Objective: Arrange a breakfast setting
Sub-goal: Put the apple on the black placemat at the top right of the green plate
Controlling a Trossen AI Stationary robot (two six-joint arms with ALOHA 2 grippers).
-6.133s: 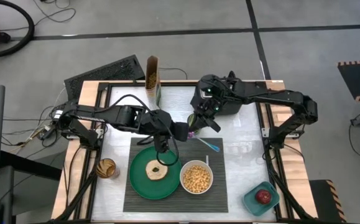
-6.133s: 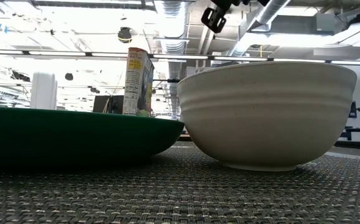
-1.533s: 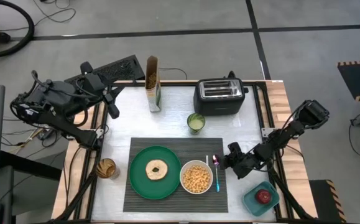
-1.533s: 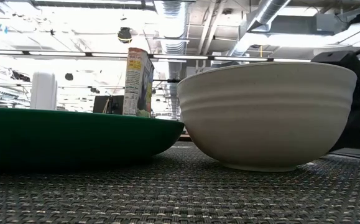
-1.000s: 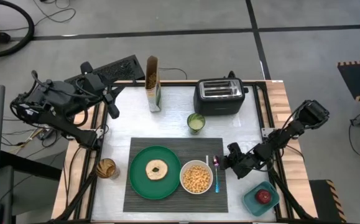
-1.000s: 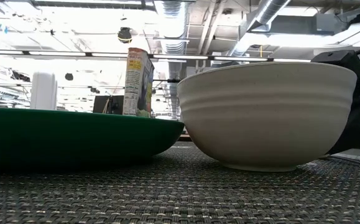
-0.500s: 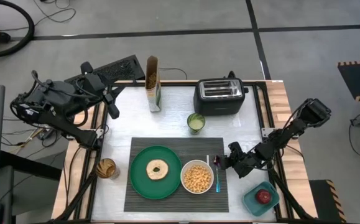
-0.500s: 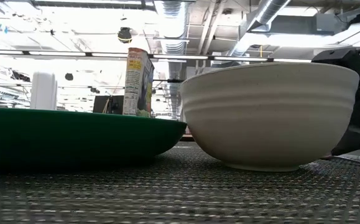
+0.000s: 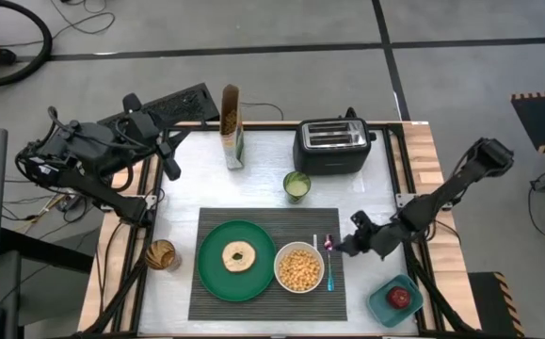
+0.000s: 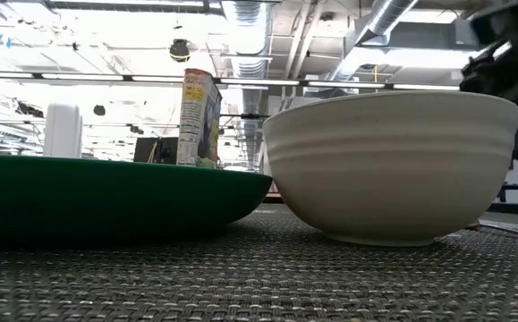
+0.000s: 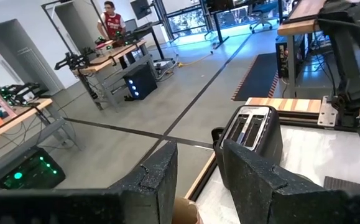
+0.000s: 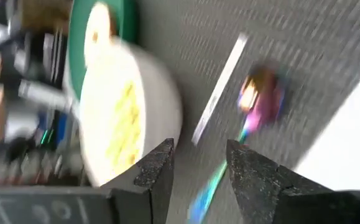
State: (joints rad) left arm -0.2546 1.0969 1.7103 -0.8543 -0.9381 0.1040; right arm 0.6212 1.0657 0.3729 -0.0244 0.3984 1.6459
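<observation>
The placemat (image 9: pixel 264 303) serves as the landmark; on it sit the green plate (image 9: pixel 214 275) with the bagel (image 9: pixel 239 255) at its centre, the white bowl (image 9: pixel 299 268) of cereal pieces (image 9: pixel 299 267) just beside the plate, and the spoon (image 9: pixel 328 261) lying along the mat's edge on the bowl's far side from the plate. The apple (image 9: pixel 400 297) is not on the mat — it rests in a teal container (image 9: pixel 383 303) off the mat's corner, near the tabletop's (image 9: pixel 263 160) edge.

The right end effector (image 9: pixel 350 245) hovers just off the mat beside the spoon; its fingers (image 12: pixel 254 177) stand narrowly parted and hold nothing. The left end effector (image 9: pixel 170 155) waits well away from the mat at the far corner of the tabletop; its fingers (image 11: pixel 158 177) are likewise apart and empty.

By my reading the setting is nearly complete: 4 pieces are placed; what is left is likely the apple — if it belongs on the mat — and perhaps squaring the spoon. The toaster (image 9: pixel 331 145), cereal box (image 9: pixel 232 124) and small green cup (image 9: pixel 296 185) stand beyond the mat.
</observation>
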